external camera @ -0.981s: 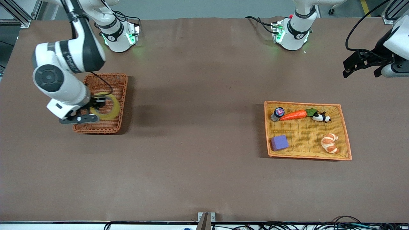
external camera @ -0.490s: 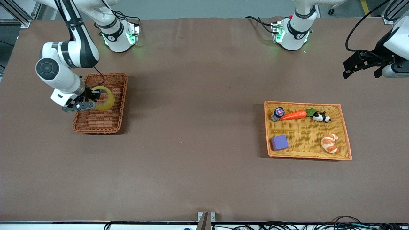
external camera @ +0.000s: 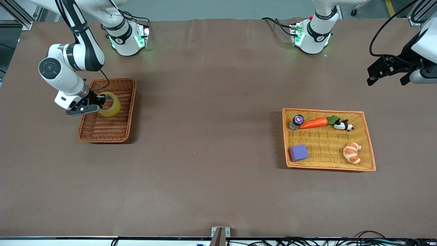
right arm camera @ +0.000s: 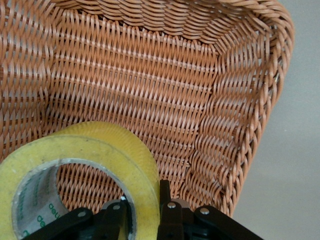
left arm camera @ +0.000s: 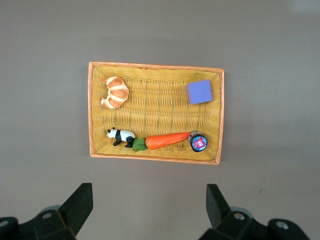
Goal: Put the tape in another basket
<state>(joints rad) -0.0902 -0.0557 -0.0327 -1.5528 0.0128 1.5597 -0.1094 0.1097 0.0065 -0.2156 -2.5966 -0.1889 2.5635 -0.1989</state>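
Observation:
The yellowish tape roll (external camera: 110, 104) is held by my right gripper (external camera: 101, 101), which is shut on its wall, one finger inside the ring and one outside. It hangs low over the reddish-brown wicker basket (external camera: 117, 131) at the right arm's end of the table. In the right wrist view the tape (right arm camera: 107, 152) fills the lower part, with the gripper (right arm camera: 144, 209) clamped on its rim and the basket's weave (right arm camera: 150, 75) just under it. My left gripper (external camera: 387, 70) waits open and empty, high near the left arm's end; its fingers (left arm camera: 80, 205) show over bare table.
A wider yellow-orange woven tray (external camera: 369, 149) lies toward the left arm's end, holding a purple cube (external camera: 298, 152), a croissant (external camera: 352, 152), a carrot (external camera: 314, 123), a small panda (external camera: 343, 125) and a small jar (external camera: 296, 121). It also shows in the left wrist view (left arm camera: 91, 110).
My right gripper has come down with the tape toward the reddish-brown basket, moving farther from the front camera. The left arm has barely moved.

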